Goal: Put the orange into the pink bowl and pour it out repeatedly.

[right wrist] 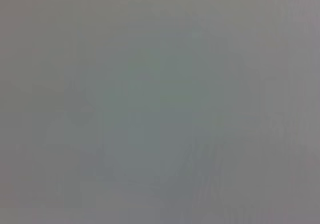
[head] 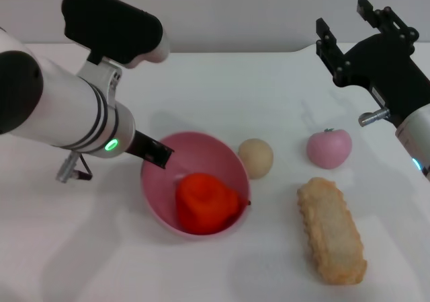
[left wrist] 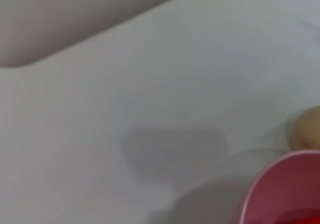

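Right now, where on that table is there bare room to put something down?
Bare table stretches behind the pink bowl, and along the front edge left of it. It is crowded from the bowl rightward: beige ball, pink fruit, breaded piece.

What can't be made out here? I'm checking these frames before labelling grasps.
- Left gripper: head view, fingertips at the pink bowl rim, grip unclear; absent from the left wrist view.
- Orange: left wrist view, cut by the edge.
- Beige ball: left wrist view, cropped, blurred.
- Right wrist view: featureless grey.
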### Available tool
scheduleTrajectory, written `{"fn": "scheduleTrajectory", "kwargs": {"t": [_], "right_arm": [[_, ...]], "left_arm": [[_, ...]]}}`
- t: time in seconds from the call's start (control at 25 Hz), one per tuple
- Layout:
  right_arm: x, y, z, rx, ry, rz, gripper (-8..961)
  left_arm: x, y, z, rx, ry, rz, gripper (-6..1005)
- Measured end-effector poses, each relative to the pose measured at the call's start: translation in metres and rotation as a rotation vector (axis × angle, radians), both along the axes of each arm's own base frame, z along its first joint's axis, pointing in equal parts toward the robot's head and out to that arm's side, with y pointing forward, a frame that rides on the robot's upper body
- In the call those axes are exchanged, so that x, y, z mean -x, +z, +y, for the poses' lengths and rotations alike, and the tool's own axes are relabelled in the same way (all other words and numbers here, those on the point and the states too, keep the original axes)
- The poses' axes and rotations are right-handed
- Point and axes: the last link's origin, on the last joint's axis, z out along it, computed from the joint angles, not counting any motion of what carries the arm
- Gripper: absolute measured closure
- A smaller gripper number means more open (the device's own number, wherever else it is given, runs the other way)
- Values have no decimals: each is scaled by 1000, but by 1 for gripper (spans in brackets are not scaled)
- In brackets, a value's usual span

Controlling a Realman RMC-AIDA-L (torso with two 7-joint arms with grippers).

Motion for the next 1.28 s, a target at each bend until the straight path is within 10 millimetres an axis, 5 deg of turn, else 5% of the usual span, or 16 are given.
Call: {"fn": "scheduleTrajectory", "kwargs": {"t": [0.8,1.12,1.28], "right_arm": [[-7,-3,8,17,-23,5,244],[-10,-4,14,50,-56,12,222],[-13,-7,21,95,-101,10,211]], "left_arm": [[8,-15,8,-8,1,-76,934],[1,-11,18,-64,-63,-108,604],[-15,8,37,-196,-198,-113,462]]}}
